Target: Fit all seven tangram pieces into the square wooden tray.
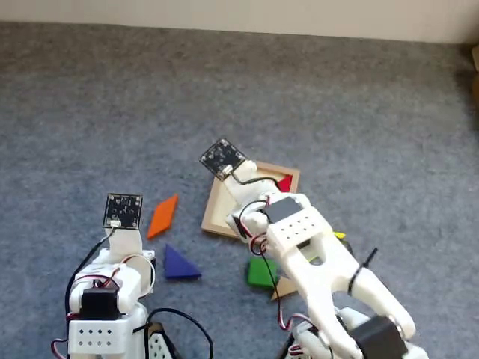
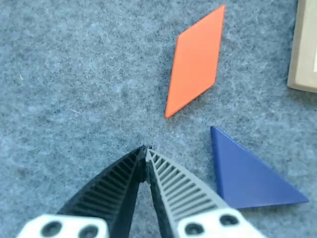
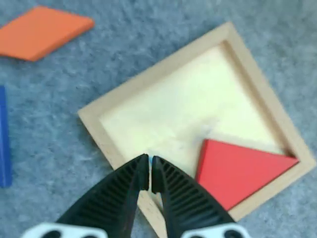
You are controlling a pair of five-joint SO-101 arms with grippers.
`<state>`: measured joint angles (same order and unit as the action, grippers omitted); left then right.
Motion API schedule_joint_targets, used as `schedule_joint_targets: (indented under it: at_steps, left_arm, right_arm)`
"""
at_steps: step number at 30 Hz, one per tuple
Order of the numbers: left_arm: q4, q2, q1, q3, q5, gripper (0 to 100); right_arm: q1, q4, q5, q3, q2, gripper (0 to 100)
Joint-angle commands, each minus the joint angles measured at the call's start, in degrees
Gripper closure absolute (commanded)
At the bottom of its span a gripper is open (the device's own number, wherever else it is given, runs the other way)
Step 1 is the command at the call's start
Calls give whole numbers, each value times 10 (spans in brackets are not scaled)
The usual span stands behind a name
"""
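Surface: grey carpet (image 1: 337, 97) under everything.
Landmark: square wooden tray (image 1: 212, 209) (image 2: 304, 49) (image 3: 153, 69), lying flat, partly covered by the right arm in the high view.
Red triangular piece (image 1: 285, 182) (image 3: 237, 168): inside the tray, flat in one corner, with one edge against the rim.
Orange parallelogram piece (image 1: 162, 216) (image 2: 195, 59) (image 3: 42, 30): on the carpet near the tray, on the left arm's side, not touching it.
Blue triangular piece (image 1: 178, 265) (image 2: 242, 173) (image 3: 2, 139): on the carpet, farther from the tray than the orange one, apart from both.
Green piece (image 1: 260, 272): on the carpet near the tray, on the side toward the arm bases, part-hidden by the right arm; shape unclear.
Left gripper (image 2: 145, 151): above bare carpet, near the orange and blue pieces, away from the tray; fingertips meet, holding nothing.
Right gripper (image 3: 150, 161): over the tray floor just inside one rim, beside the red triangle; fingers closed to a thin slit, no piece seen held.
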<state>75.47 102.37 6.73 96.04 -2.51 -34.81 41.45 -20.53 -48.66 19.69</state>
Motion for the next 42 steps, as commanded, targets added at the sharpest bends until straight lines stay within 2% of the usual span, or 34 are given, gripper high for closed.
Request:
schedule_joint_targets:
  at_steps: [1, 6, 27, 36, 42]
  left_arm:
    - [2, 24, 7, 11, -4, 993]
    - [2, 24, 7, 11, -4, 993]
    - [2, 24, 7, 11, -4, 993]
    - [2, 24, 7, 11, -4, 993]
    - [2, 24, 7, 11, -4, 993]
  right_arm:
    - [-6, -19, 17, 64, -73, 985]
    - [-6, -21, 32, 109, -138, 985]
    - [19, 5, 32, 101, -137, 986]
    - [20, 15, 32, 78, -44, 986]
    - [21, 18, 30, 36, -36, 986]
